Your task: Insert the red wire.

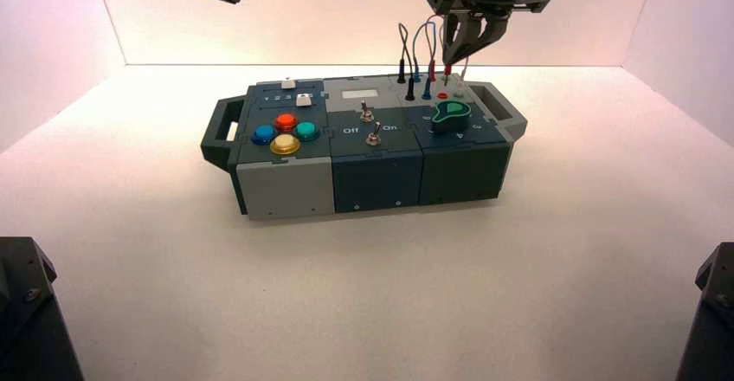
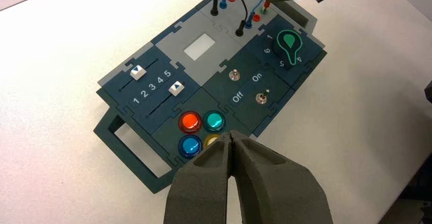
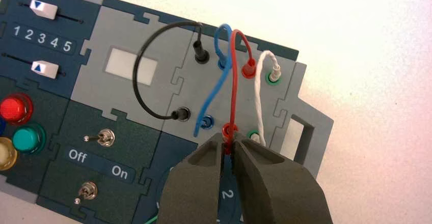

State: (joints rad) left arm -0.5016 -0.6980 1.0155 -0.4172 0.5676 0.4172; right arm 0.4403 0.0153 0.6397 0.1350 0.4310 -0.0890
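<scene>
Red plug (image 3: 227,146) gripped in right gripper (image 3: 227,150), jaws closed, near red socket (image 3: 230,129) — best kept upright, centred, then pressed straight down.

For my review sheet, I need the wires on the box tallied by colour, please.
Black wire: 1
Blue wire: 1
Red wire: 1
White wire: 1
Total: 4 wires

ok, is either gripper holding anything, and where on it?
Right gripper, above the box's socket area: holds the red wire by its loose end's red plug. Left gripper: nothing.
</scene>
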